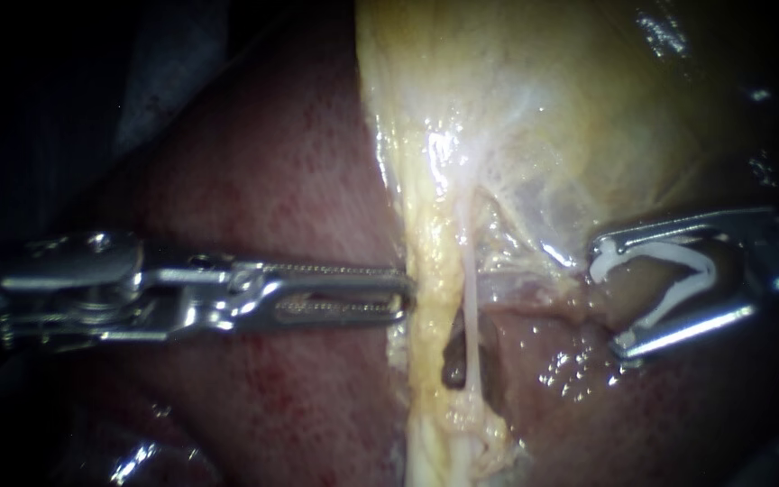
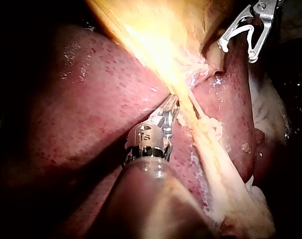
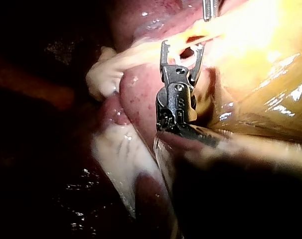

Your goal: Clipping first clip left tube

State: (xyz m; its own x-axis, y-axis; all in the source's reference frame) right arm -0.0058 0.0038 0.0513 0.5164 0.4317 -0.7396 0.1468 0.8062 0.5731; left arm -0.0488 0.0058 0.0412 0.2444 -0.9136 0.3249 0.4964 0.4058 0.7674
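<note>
Found wet red liver (image 1: pixel 254 397) nearest, spread under everything. Saw two tubes just beyond, rising from one yellow stump toward the far side, with a dark window (image 1: pixel 454 365) between them. Took the left tube (image 1: pixel 427 271) for the thicker, yellow, fatty one and the right tube (image 1: pixel 471 307) for the thin pale strand just beside it.

Noted the left instrument (image 1: pixel 406 293) reaching in level from the left, claw narrow and seemingly nipped on the left tube's left edge, holding it taut. Noted the right instrument (image 1: pixel 608 293) at the right, well apart from both tubes, claw spread wide with a white clip (image 1: pixel 678 298) seated inside, touching both halves, mouth facing left toward the tubes. Saw no clip on either tube.

Made out the gallbladder (image 1: pixel 588 108) farthest, yellow and glistening, funnelling down into the tubes.

Judged the left tube soft, slick and light, likely to roll or tear under a hard or skewed squeeze. Judged the best purchase to be the free stretch level with the window, taken square across, with one half of the claw through the window and the right tube left outside.
</note>
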